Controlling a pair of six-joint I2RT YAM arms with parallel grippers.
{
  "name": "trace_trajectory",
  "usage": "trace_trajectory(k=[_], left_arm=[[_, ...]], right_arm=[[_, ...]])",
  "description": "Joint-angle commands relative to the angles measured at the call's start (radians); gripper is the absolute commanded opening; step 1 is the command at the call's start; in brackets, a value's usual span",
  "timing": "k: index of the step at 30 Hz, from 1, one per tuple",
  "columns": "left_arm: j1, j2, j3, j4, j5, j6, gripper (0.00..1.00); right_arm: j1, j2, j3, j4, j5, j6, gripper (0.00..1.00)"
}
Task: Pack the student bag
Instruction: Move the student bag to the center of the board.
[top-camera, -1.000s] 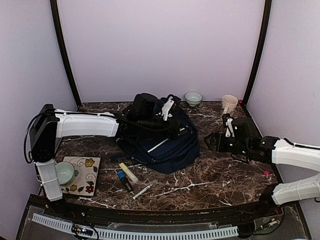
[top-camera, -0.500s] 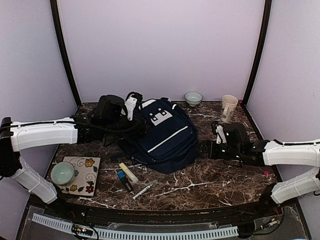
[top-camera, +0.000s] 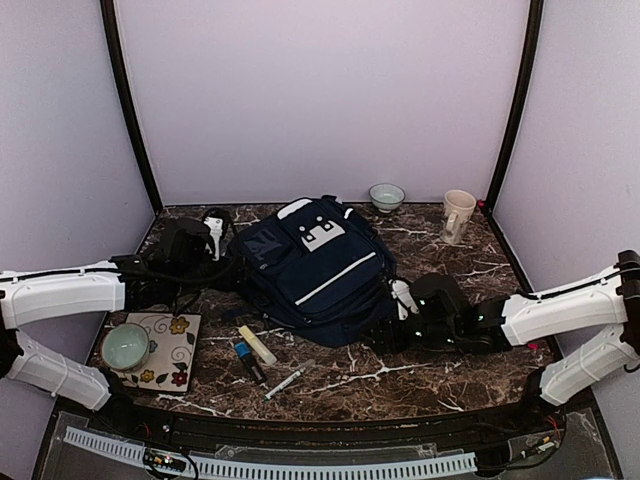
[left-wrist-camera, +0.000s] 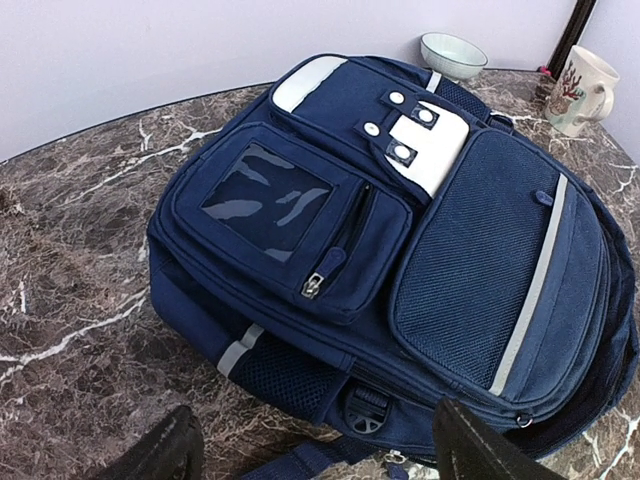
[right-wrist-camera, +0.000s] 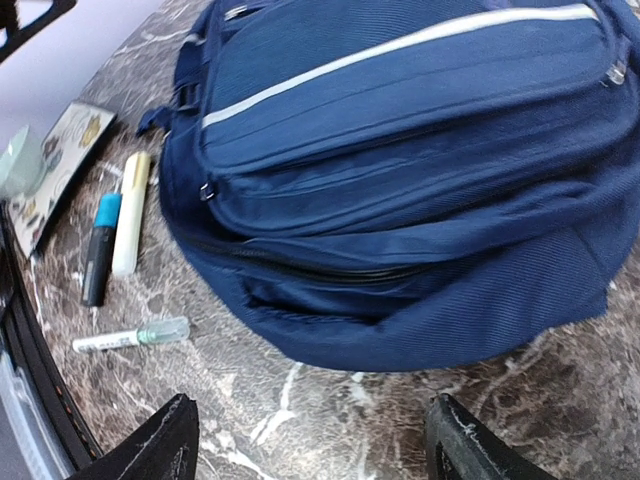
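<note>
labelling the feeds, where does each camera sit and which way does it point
Top external: above and behind the bases, looking down on the marble table; left arm and right arm show.
Left wrist: low, left of the navy backpack, facing its front pockets; own fingertips at bottom.
Right wrist: low, right of it, facing its side and the markers; fingertips at bottom.
Shared: the backpack, in all three.

Matt cloth student bag (top-camera: 315, 275)

No word, brand or number can be read anywhere. On the student bag (left-wrist-camera: 470, 250), only dark squares are carried by the white patch (left-wrist-camera: 442, 160), and no lettering is shown there.
</note>
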Motion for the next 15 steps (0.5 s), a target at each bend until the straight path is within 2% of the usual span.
trace_trajectory(k=[1, 7, 12, 15], left_arm=[[0.007, -0.07, -0.07, 0.059, -0.033, -0.028, 0.82], [0.008, -0.117, -0.122, 0.118, -0.039, -0.028, 0.81], [0.007, -0.137, -0.163, 0.189, -0.004, -0.011, 0.81], [0.008, -0.132, -0.173, 0.21, 0.011, -0.008, 0.81]], right_arm=[[0.067, 0.038, 0.016, 0.09, 0.05, -0.101, 0.78], [0.138, 0.095, 0.014, 0.139, 0.083, -0.163, 0.78], [0.146, 0.155, 0.025, 0.159, 0.059, -0.175, 0.77], [0.146, 0.179, 0.03, 0.171, 0.097, -0.167, 0.77]])
